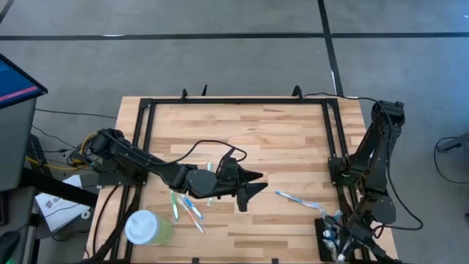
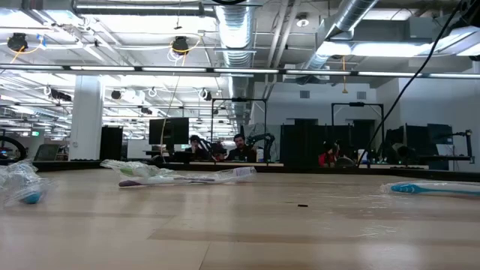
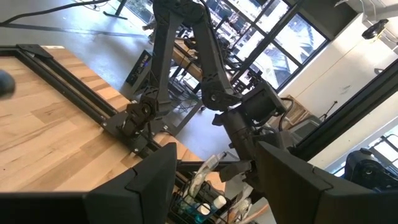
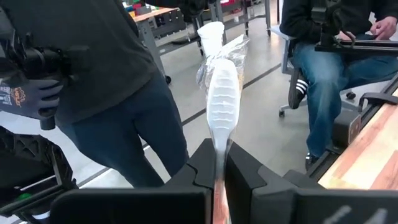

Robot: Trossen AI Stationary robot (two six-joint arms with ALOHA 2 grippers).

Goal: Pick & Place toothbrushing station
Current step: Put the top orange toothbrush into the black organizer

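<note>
Toothbrushing station (image 1: pixel 327 238) at table's near-right corner edge, long axis front-to-back.

My two arms are matte black throughout: the left arm (image 1: pixel 146 167) is a chain of rounded joint housings with a thin black cable looping loosely over its forearm and a bundle of yellow and dark wires at its base. The right arm (image 1: pixel 374 158) has the same dark links with bulky round joints, and a black cable trails from its base. Each gripper ends in two broad, flat, angular black fingers (image 3: pixel 149 180), plain and unmarked.
</note>
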